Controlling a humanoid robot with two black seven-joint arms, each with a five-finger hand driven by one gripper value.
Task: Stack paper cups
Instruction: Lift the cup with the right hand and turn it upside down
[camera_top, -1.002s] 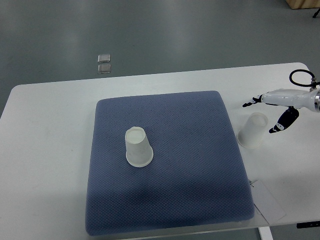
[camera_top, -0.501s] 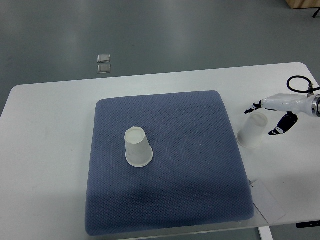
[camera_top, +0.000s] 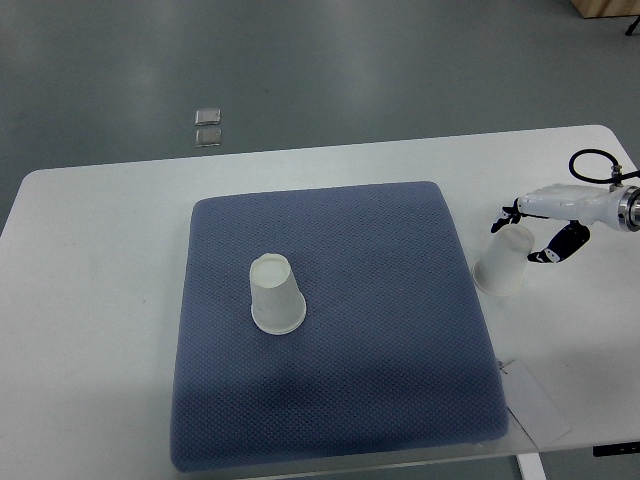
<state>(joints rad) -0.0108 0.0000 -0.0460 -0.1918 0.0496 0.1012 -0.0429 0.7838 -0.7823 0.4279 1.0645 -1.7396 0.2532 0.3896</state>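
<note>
Top view of a cup-stacking layout, with places given relative to the blue mat (camera_top: 330, 330). One paper cup (camera_top: 275, 293) stands near the mat's centre, mouth down with its closed base uppermost; its long axis runs close to vertical, leaning slightly away from the camera. A second paper cup (camera_top: 504, 259) sits off the mat, just beyond its right edge on the white bench (camera_top: 90, 330), also inverted, its axis tilted so the base points up and to the right. The right robot hand (camera_top: 530, 235) enters from the right and straddles that base, fingers partly closed with one dark fingertip on either side, nothing yet gripped. This posture reads as an approach to a side grasp, presumably so the off-mat cup can be lifted and lowered over the central one. The left robot hand is out of view
</note>
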